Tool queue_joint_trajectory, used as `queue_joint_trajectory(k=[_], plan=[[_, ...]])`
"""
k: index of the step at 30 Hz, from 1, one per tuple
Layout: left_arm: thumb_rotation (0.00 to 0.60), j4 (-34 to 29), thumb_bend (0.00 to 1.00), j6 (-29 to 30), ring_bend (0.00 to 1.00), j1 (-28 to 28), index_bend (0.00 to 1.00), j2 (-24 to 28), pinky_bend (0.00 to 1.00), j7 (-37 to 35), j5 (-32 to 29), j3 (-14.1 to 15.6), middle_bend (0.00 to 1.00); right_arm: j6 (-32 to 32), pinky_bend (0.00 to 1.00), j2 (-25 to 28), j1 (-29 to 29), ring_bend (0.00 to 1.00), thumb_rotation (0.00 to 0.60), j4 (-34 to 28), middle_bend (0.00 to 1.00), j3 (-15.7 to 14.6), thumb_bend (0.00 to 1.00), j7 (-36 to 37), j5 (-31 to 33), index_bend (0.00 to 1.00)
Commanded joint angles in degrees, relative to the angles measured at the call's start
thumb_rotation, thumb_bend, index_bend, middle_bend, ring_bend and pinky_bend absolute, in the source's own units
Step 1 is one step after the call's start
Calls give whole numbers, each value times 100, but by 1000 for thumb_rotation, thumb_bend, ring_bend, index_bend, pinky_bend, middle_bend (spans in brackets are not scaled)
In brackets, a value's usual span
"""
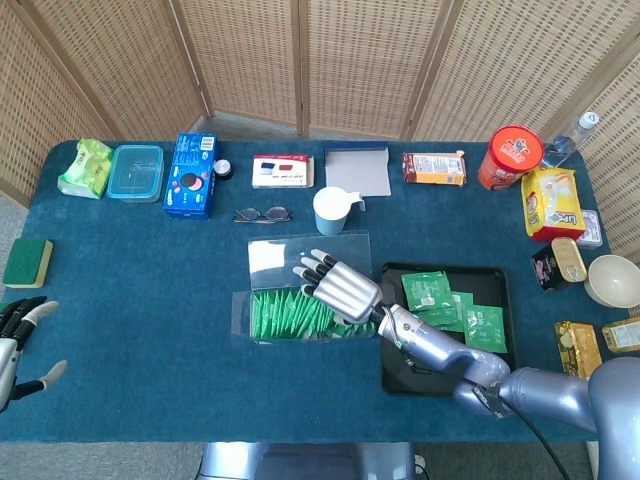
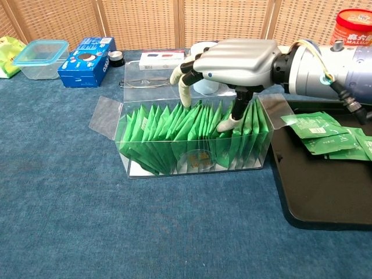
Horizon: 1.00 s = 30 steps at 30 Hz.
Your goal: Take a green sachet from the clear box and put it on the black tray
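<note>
The green sachets (image 2: 192, 136) are standing upright in a packed row inside the clear box (image 2: 145, 165); too many overlap to count them. The box is lying just left of the black tray (image 2: 325, 200), its flaps folded open. The right hand (image 2: 235, 61) is hovering palm-down over the box's right half, fingers (image 2: 184, 93) spread and curving down, their tips at the sachet tops. The thumb (image 2: 235, 113) is reaching down among the sachets at the box's right end. No sachet is pinched between thumb and finger.

On the black tray, loose green sachets (image 1: 450, 305) are lying flat in an overlapping cluster at the far right part; about five are showing in the head view. The left hand (image 1: 18, 345) is hovering far left of the box, at the table's near edge, fingers loosely apart and holding nothing.

Behind the box, one white cup (image 1: 333, 210) is standing, and one pair of glasses (image 1: 262, 214) is lying to the cup's left.
</note>
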Motion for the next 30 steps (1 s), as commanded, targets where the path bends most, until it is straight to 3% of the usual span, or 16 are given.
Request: queue_joint_trajectory(k=[1,8,22,30], plan=[[600,0,189,2,113,2,177,4,262,-2,0,0,151,43,123,1,-15,128,600,-2,185,-4,305,45,-12,370],[600,-2,189,-1,113,0,177,-4,262,-2,11,0,151,180,123,14,-57,138,600,-15,189,-3,412,108,-53,370],[600,3,189,-3,112,-5,177,-10,262,-3,20,-6,150,245,123,79,-99,158,600,-118,205,-30,442,108,-66,397],[600,28,189,-2,112,-1,177,-14,262,-33,13,-8,150,299,131,58,-117,189,600,-132,226,1,442,130,-41,467]])
